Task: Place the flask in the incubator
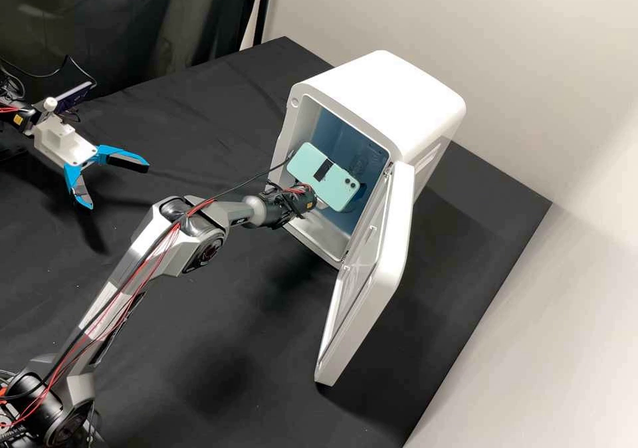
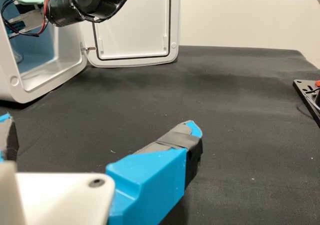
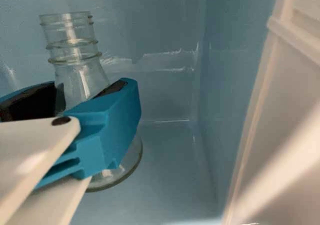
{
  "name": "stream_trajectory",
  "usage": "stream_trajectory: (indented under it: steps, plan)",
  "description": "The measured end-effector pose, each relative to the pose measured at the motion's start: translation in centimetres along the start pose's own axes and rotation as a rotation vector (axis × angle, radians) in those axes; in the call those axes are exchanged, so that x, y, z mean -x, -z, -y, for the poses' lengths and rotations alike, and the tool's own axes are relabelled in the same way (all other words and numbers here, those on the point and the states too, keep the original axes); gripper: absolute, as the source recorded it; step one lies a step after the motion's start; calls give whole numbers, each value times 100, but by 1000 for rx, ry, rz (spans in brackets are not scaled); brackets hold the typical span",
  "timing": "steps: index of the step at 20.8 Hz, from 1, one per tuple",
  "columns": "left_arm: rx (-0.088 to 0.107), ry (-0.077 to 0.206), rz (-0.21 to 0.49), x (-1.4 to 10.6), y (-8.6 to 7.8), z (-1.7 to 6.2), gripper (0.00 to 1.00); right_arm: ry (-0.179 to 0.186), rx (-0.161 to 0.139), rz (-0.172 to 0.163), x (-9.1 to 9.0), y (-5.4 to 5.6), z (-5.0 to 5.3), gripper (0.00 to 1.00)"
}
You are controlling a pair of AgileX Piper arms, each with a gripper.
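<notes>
Container: white box-shaped incubator, door opened; clear glass flask is seen inside, on the blue floor.
Right arm: right gripper is held inside, clenched on the flask.
Left arm: left gripper is released, above the black bench.

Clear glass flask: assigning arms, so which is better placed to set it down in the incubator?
Right. The right gripper is inside the white, blue-lined incubator, shut on the clear glass flask; the left gripper hangs open above the black bench, well away.
</notes>
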Motion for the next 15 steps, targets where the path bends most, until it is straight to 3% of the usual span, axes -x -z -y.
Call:
stream_trajectory:
  steps: [15]
  plan:
    - [0, 0, 0, 0, 0, 0, 100, -13, 2, -4, -10, -11, 12, 0]
